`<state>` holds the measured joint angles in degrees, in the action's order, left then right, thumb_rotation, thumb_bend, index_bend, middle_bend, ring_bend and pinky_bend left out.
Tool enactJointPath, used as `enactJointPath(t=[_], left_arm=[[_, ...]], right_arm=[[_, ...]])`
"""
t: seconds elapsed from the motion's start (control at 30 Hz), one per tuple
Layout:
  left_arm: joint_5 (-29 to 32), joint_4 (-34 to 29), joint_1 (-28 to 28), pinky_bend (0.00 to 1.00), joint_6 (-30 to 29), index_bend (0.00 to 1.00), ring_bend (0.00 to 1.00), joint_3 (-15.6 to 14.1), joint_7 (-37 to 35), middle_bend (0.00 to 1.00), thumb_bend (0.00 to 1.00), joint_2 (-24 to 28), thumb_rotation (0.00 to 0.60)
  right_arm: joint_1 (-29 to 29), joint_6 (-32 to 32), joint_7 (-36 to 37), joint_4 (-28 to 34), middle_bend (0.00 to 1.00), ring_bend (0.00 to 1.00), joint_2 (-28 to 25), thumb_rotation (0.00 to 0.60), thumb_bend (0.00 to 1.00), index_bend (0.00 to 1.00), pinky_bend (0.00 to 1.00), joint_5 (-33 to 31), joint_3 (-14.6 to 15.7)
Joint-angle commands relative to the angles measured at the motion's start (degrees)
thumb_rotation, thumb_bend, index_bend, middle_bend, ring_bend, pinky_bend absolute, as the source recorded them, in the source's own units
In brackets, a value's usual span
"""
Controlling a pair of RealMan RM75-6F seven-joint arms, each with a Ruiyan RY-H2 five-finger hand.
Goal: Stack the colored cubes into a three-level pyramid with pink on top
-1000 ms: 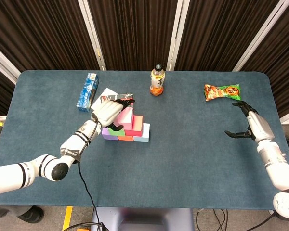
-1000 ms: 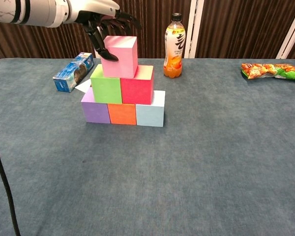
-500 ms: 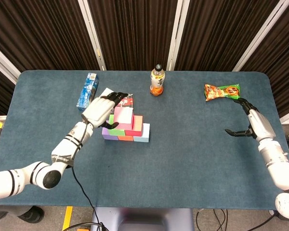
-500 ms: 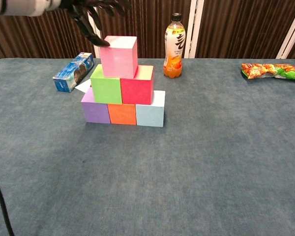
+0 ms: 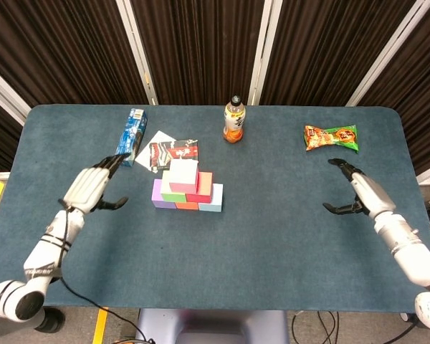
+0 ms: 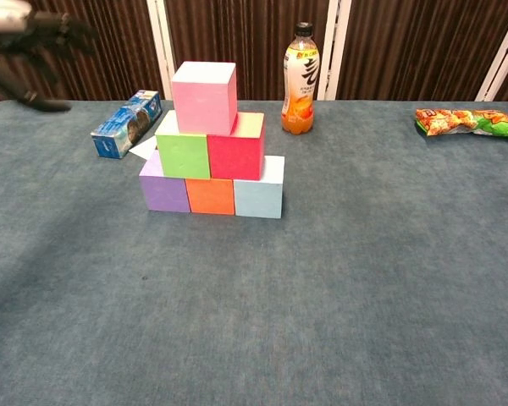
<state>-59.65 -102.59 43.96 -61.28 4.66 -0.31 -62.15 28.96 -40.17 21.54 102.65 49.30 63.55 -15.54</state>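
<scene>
Pyramid looks built: bottom row of matte purple cube (image 6: pixel 163 188), orange cube (image 6: pixel 210 195) and pale blue cube (image 6: pixel 259 193) touching side by side on the blue felt-covered surface (image 6: pixel 322 288); second level is a lime green cube (image 6: pixel 183 149) and a red cube (image 6: pixel 236 150), also touching; large pink cube (image 6: pixel 204 96) sits on top, roughly centred over the green/red seam, upright, no tilt I can see from the chest view.

Left robot hand (image 5: pixel 90 188) is off to the left of the stack, well apart from it, fingers spread, holding nothing; it shows blurred in the chest view, so finger detail there can't be read. Right robot hand (image 5: pixel 349 190) is far out on the right side of the surface, fingers apart, also empty. Neither hand touches any cube.

Key relation: stack lies to the right of the left robot hand and slightly further from the robot; left robot hand is clearly the nearer of the two; right is about a quarter of the surface's width away. Base row's long axis runs left-right.

Judgement: task is essentially done; no further placement needed; any next move would only be clearing away from the stack.

Bystanders: blue carton (image 5: pixel 131 135), printed leaflet (image 5: pixel 173 150) just behind the stack, orange juice bottle (image 6: pixel 300 79), green and orange snack bag (image 6: pixel 467 123); none touching the cubes.
</scene>
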Motion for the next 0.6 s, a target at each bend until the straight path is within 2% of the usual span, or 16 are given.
enactJointPath(t=[0.03,0.07,0.1,0.13,0.17,0.23,0.3,0.4,0.6], left_arm=[[-2.25,2.99,-2.4,0.25,-0.67,0.14,0.14,-2.31,-1.34,0.13,0.3,-2.15,0.565],[-2.38,3.27,-2.58,0.24,-0.59,0.15,0.14,-2.45,-1.41,0.13,0.3,-2.39,0.504],[-2.64,3.77,-3.01,0.23,-0.38,0.16,0.14,-2.86,-1.54,0.13,0.3,-2.86,0.424],[-2.84,4.64,-3.54,0.21,0.02,0.18,0.14,-3.41,-1.53,0.13,0.3,-3.58,0.301],[-2.71,6.22,-3.95,0.18,1.55,0.2,0.13,-4.06,-1.62,0.13,0.3,-4.7,0.151],[-1.64,9.98,-3.61,0.13,5.19,0.21,0.11,-4.81,-1.29,0.12,0.3,-7.53,0.043],[-1.86,11.85,-3.55,0.08,6.85,0.21,0.07,-4.65,-1.58,0.1,0.3,-9.22,0.0],[-2.04,13.7,-3.31,0.03,9.23,0.21,0.01,-4.36,-1.86,0.07,0.3,-10.99,0.0],[-1.35,18.03,-2.6,0.0,13.53,0.22,0.0,-3.19,-2.64,0.03,0.3,-14.43,0.0]], right_arm=[[1.06,1.5,-0.26,-0.62,0.12,0.0,0.9,0.45,0.46,0.18,0.1,1.11,0.75],[1.21,1.72,-0.35,-0.67,0.12,0.0,1.04,0.405,0.48,0.18,0.1,1.16,0.85],[1.56,2.24,-0.56,-0.77,0.12,0.0,1.38,0.326,0.5,0.18,0.09,1.24,1.05],[2.18,3.13,-0.9,-0.89,0.11,0.0,2.0,0.25,0.52,0.17,0.08,1.28,1.34],[3.47,4.98,-1.52,-1.09,0.1,0.0,2.98,0.188,0.54,0.17,0.06,1.2,1.78],[6.95,8.31,-4.07,-1.42,0.07,0.0,5.26,0.106,0.57,0.17,0.01,1.37,2.07],[9.75,10.37,-6.38,-2.23,0.04,0.0,6.87,0.05,0.6,0.18,0.0,-0.58,2.39],[14.11,13.51,-9.76,-3.54,0.0,0.0,9.36,0.003,0.63,0.21,0.0,-4.23,3.39],[21.88,15.84,-14.32,-6.87,0.0,0.0,14.8,0.0,0.71,0.21,0.0,-12.83,5.89]])
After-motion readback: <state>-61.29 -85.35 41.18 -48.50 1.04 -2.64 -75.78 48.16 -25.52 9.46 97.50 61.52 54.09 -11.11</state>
